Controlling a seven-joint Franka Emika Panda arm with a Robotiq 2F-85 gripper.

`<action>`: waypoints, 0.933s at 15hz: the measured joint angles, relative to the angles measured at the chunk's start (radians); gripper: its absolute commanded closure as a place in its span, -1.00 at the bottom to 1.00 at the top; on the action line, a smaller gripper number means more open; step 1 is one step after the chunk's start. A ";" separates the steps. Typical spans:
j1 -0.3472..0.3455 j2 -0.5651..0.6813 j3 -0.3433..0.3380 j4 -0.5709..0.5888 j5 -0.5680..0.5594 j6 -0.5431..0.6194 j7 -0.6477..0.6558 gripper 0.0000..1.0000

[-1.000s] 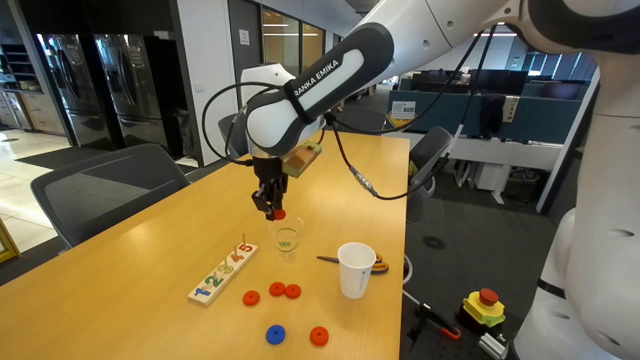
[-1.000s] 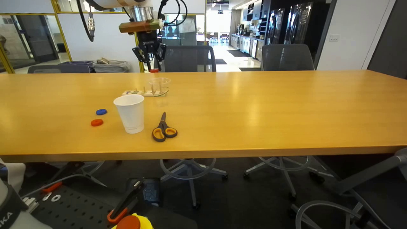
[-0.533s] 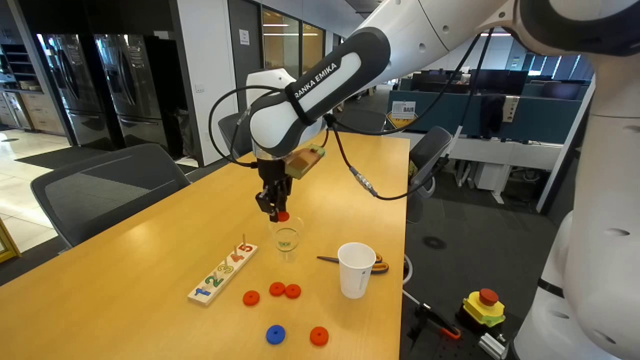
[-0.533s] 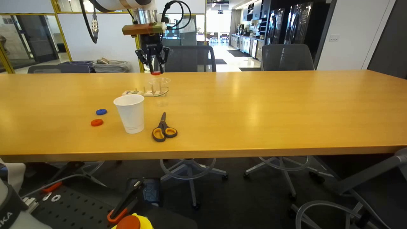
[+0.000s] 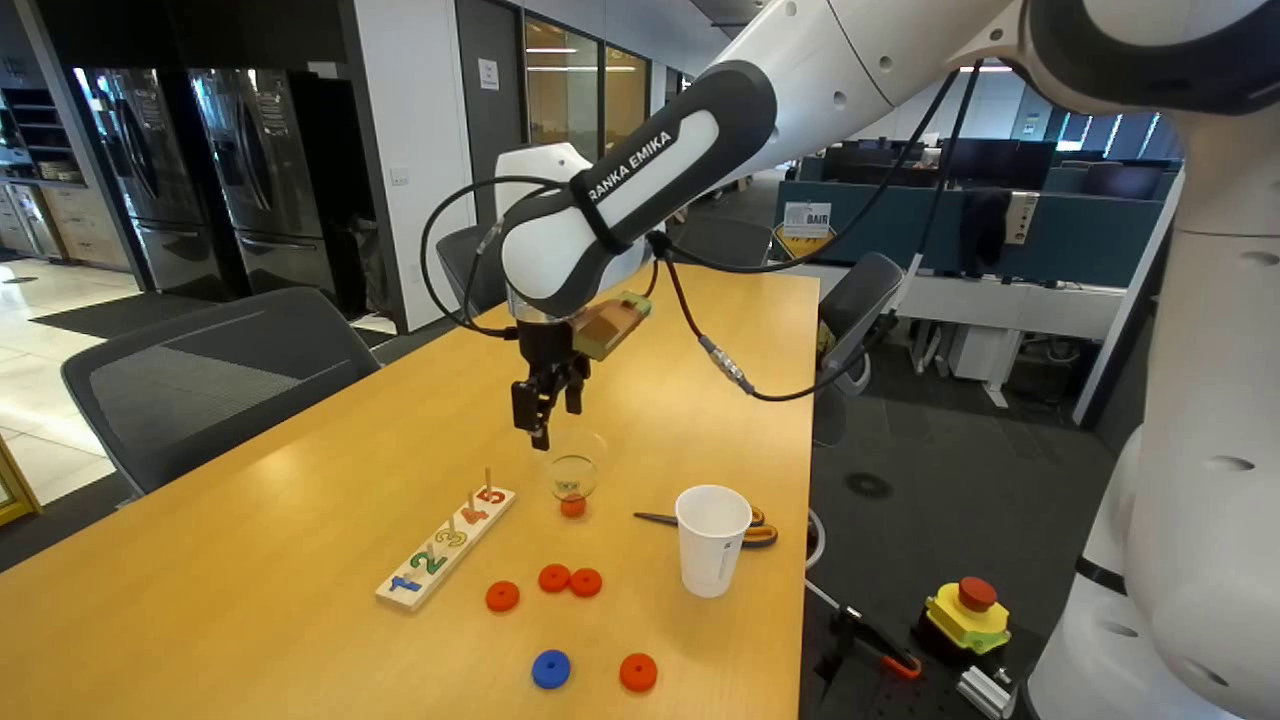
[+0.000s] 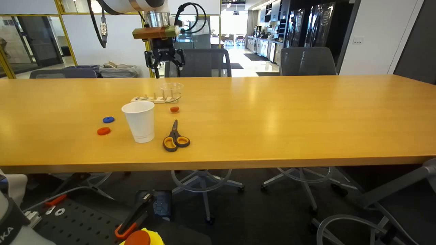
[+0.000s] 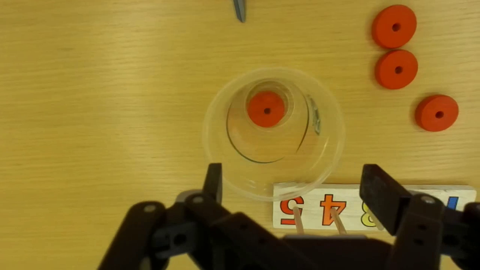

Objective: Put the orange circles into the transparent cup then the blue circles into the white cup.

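Observation:
My gripper (image 7: 292, 167) stands open, nothing between its fingers, just above the rim of the transparent cup (image 7: 341, 131). At the bottom of that clear cup rests an orange circle (image 7: 258, 105), also visible through its wall in an exterior view. Several more orange circles lie on the table: a touching pair (image 5: 554, 577) and a single orange circle (image 5: 502, 597) near the cup, and another orange circle (image 5: 638, 683) farther off. Beside that last one is a blue circle (image 5: 551, 680). The white cup (image 5: 711, 550) is upright, and its inside bottom is not visible.
A narrow numbered peg board (image 5: 445, 552) with upright pegs lies close to the transparent cup. Scissors (image 6: 175, 139) rest beside the white cup, partly behind it in an exterior view. Office chairs (image 5: 225, 380) stand along the table (image 5: 330, 520).
The jaws, which held an orange circle over the transparent cup, have opened. That circle has dropped to the cup's bottom. The arm shifted only slightly toward the cup.

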 measured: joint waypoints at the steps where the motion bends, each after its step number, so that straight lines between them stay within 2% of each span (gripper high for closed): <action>1: 0.000 -0.001 0.005 0.000 0.003 0.000 -0.015 -1.00; 10: 0.044 -0.002 0.118 -0.022 0.014 0.032 -0.160 -1.00; 14: 0.062 0.016 0.163 -0.058 0.075 0.057 -0.261 -1.00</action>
